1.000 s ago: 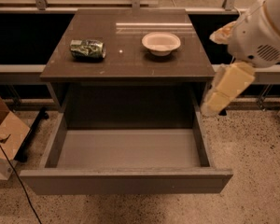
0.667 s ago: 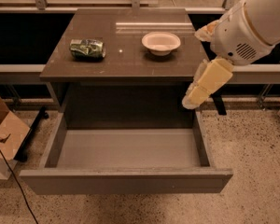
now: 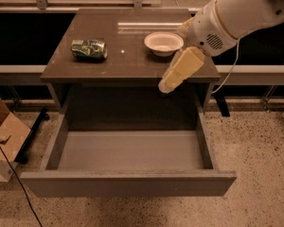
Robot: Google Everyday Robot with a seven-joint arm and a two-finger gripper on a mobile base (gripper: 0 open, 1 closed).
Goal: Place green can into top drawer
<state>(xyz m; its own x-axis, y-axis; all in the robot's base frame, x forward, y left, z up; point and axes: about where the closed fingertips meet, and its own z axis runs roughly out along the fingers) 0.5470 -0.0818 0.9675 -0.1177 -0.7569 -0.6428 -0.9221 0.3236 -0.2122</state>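
The green can (image 3: 89, 49) is seen lying on its side on the left part of the brown bench (image 3: 128, 63), about midway between the back and front edges and well apart from the gripper. A white bowl (image 3: 164, 42) is set upright on the right part of the same surface, well apart from the can.

The top drawer (image 3: 128, 184) is pulled fully out below the bench top, toward the camera, so that its grey floor and low side walls are exposed. Its plain flat front panel is turned to the viewer.

The gripper (image 3: 166, 84) is held in the air at the front right edge of the bench, just in front of the bowl and above the back right corner of the drawer. It is tilted down and to the left. Nothing is seen held in it, and it is open. The white arm (image 3: 236, 13) is seen reaching in from the upper right.

A cardboard box (image 3: 4, 136) is placed on the speckled floor (image 3: 255, 164) to the left of the drawer.
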